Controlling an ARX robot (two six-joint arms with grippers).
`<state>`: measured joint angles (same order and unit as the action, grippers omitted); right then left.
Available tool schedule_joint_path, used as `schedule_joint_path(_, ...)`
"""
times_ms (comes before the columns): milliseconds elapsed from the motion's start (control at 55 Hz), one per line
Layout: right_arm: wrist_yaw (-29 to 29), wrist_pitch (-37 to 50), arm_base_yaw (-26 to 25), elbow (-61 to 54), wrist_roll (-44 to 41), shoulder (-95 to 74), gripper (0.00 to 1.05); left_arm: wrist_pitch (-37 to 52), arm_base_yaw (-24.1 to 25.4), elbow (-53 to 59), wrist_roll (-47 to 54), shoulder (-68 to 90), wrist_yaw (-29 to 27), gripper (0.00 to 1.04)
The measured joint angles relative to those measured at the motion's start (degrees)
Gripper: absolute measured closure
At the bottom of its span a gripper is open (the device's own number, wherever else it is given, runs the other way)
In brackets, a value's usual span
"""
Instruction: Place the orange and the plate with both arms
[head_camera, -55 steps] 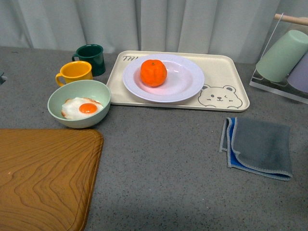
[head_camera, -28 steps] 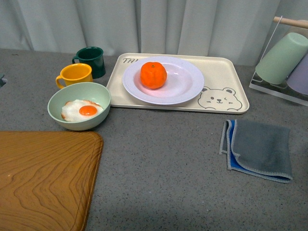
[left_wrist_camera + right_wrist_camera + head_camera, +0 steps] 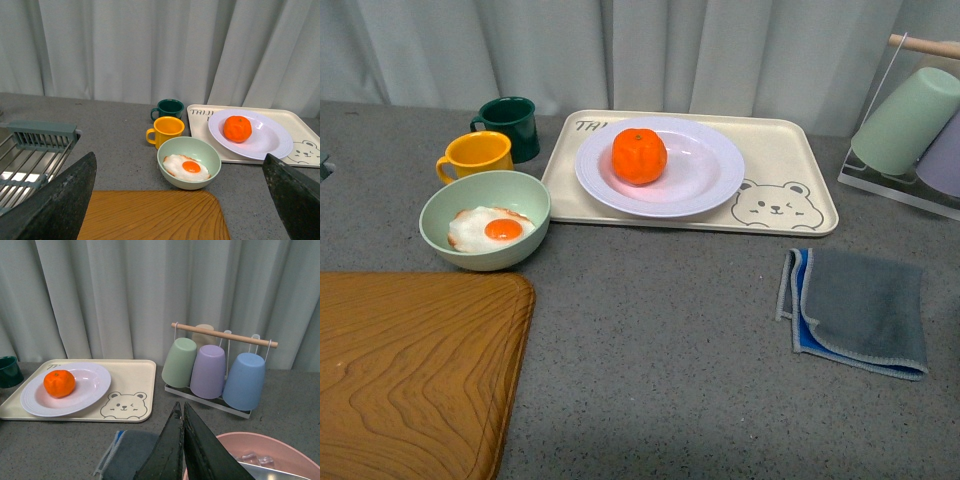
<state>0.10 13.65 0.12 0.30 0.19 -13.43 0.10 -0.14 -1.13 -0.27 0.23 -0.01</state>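
Note:
The orange (image 3: 639, 155) sits in the white ridged plate (image 3: 705, 175), which rests on the beige bear tray (image 3: 790, 150) at the back of the counter. Both also show in the left wrist view, orange (image 3: 237, 128) on plate (image 3: 272, 142), and in the right wrist view, orange (image 3: 59, 383) on plate (image 3: 90, 385). Neither arm shows in the front view. My left gripper (image 3: 180, 200) is open and empty, its fingers (image 3: 60, 200) wide apart above the wooden board. My right gripper (image 3: 182, 412) is shut and empty, well back from the tray.
A pale green bowl (image 3: 485, 217) with a fried egg, a yellow mug (image 3: 478, 152) and a dark green mug (image 3: 510, 123) stand left of the tray. A wooden board (image 3: 410, 370) lies front left, a grey cloth (image 3: 860, 305) right, a cup rack (image 3: 920, 125) far right. A pink basin (image 3: 260, 455) lies under the right gripper.
The front view has shifted very slightly; the objects have not moved among themselves.

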Motion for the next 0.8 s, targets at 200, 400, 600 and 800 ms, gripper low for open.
schedule_joint_path(200,-0.02,-3.02,0.0,0.0,0.0,3.02,1.04,0.0,-0.02,0.0,0.0,0.0,0.0,0.07)
schedule_joint_path(400,-0.09,-13.35,0.0,0.04,0.0,13.14,1.04,-0.02,0.0,0.0,0.0,0.0,0.0,0.07)
schedule_joint_path(600,-0.07,-13.55,0.0,0.04,-0.07,13.14,0.95,-0.02,-0.02,0.0,0.0,-0.02,0.0,0.07)
schedule_joint_path(800,-0.09,-13.55,0.0,0.04,-0.07,13.18,0.61,-0.02,0.0,0.0,0.0,-0.02,-0.02,0.07)
